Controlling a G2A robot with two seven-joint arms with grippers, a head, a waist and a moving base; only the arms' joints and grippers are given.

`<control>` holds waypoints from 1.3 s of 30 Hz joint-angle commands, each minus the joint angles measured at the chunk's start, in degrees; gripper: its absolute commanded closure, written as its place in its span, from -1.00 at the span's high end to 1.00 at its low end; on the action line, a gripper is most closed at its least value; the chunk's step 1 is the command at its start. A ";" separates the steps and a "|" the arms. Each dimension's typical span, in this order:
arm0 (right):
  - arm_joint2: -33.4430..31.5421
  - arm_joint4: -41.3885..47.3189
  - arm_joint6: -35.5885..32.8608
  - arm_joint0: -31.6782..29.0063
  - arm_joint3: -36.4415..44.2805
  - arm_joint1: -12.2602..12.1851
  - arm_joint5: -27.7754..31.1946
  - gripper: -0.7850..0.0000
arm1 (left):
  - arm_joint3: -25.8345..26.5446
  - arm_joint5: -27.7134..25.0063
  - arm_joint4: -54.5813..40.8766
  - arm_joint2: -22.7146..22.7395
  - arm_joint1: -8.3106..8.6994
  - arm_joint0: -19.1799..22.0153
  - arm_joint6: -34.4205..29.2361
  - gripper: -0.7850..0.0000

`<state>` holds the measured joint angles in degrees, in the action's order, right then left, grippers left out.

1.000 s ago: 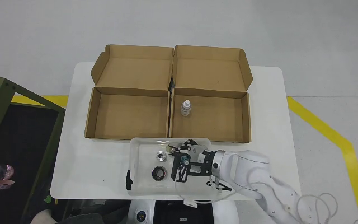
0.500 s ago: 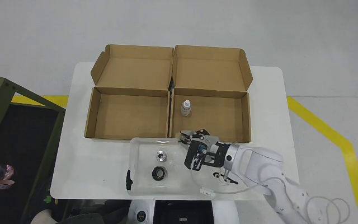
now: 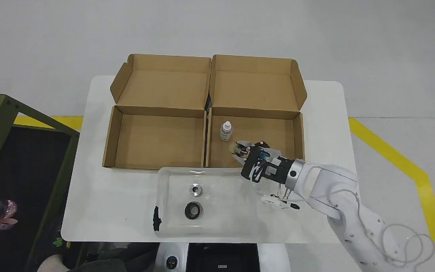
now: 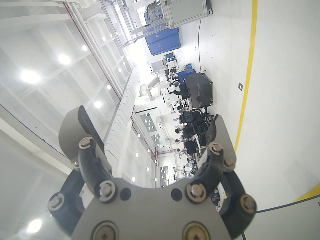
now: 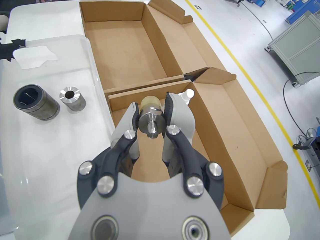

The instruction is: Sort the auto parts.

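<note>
Right gripper (image 5: 151, 112) clamped on threaded metal fitting (image 5: 150, 119), over right cardboard box (image 5: 225, 136), by its tray-side wall; left gripper (image 4: 148, 116) spread wide.

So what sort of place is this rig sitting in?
Most likely a factory or robotics test hall: a yellow floor line runs past the table, and the left wrist view shows a high ceiling with rows of lights, an aluminium-framed enclosure and blue machine cabinets.

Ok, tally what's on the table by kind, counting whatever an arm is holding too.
Cardboard boxes: 2
Clear tray: 1
Metal parts: 3, two in the tray, one held in the right pincer
White bottle: 1
Total: 7
</note>
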<state>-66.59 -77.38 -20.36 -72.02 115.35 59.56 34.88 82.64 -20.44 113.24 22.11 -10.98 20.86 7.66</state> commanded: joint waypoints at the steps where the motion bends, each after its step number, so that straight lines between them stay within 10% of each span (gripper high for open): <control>1: -0.10 0.78 -0.47 1.02 -1.21 0.08 0.17 -1.00 | 0.00 0.00 0.00 0.00 0.00 0.00 0.00 1.00; 39: 14.82 8.38 -23.30 25.68 -27.75 4.75 2.44 -1.00 | 0.00 0.00 0.00 0.00 0.00 0.00 0.00 1.00</control>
<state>-52.25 -69.08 -43.24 -46.89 88.16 64.16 37.23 82.64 -20.44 113.24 22.11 -10.98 20.86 7.66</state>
